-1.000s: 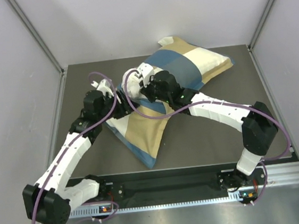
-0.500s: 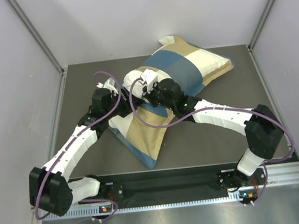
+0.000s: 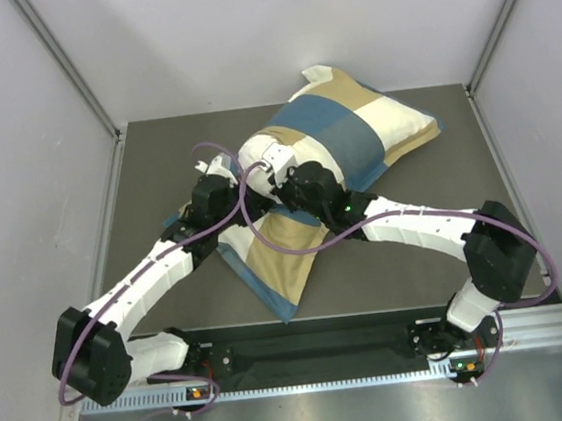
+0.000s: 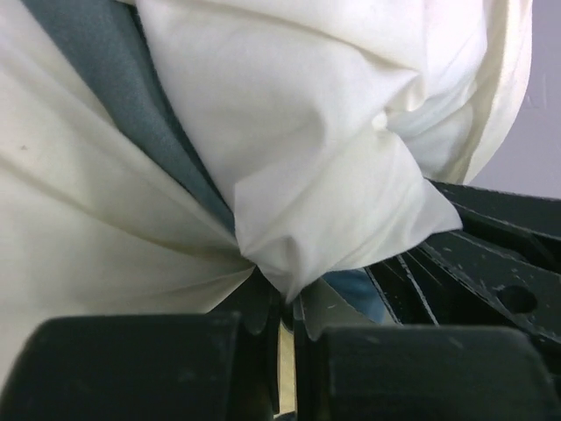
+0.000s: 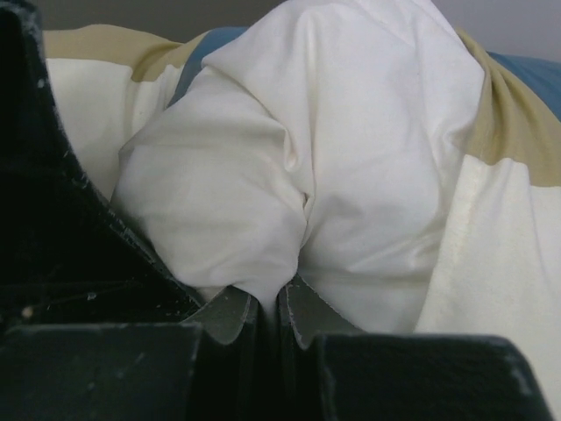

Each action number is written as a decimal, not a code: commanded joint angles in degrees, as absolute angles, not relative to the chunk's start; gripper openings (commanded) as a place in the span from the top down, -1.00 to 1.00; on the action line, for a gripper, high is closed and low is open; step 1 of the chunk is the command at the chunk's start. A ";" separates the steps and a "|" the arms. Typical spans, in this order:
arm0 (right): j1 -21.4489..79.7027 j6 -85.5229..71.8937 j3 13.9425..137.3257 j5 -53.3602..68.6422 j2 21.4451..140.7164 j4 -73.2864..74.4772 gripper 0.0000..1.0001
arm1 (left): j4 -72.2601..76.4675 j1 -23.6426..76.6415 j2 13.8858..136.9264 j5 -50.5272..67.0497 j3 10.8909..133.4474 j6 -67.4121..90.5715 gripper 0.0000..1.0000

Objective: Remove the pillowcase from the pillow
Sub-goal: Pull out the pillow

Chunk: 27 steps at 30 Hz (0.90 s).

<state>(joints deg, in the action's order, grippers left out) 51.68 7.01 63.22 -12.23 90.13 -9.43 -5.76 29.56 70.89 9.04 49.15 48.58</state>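
The pillowcase (image 3: 353,132), in blue, tan and cream checks, lies diagonally across the table with its loose end toward the near left. The white pillow (image 3: 253,151) bulges out of its opening at the left. My left gripper (image 3: 224,168) is at that bulge, shut on a pinch of white pillow fabric (image 4: 307,132). The pillowcase's cream cloth (image 4: 79,219) and blue edge gather toward the same spot. My right gripper (image 3: 268,162) is beside it, shut on a fold of the pillow (image 5: 351,158), with checked pillowcase (image 5: 508,246) on both sides.
A dark grey mat (image 3: 158,183) covers the table between pale walls. A metal rail (image 3: 329,376) carrying the arm bases runs along the near edge. Purple cables loop off both arms. The right arm's black body (image 4: 491,254) is close beside my left gripper.
My left gripper has moved right to the white bulge and gone from open to shut on it. More white pillow shows out of the opening. The right gripper has stayed shut.
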 commanded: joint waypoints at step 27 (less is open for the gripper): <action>37.10 -3.78 94.55 -29.18 112.49 10.63 1.00 | -9.05 39.64 43.68 6.06 25.77 51.94 1.00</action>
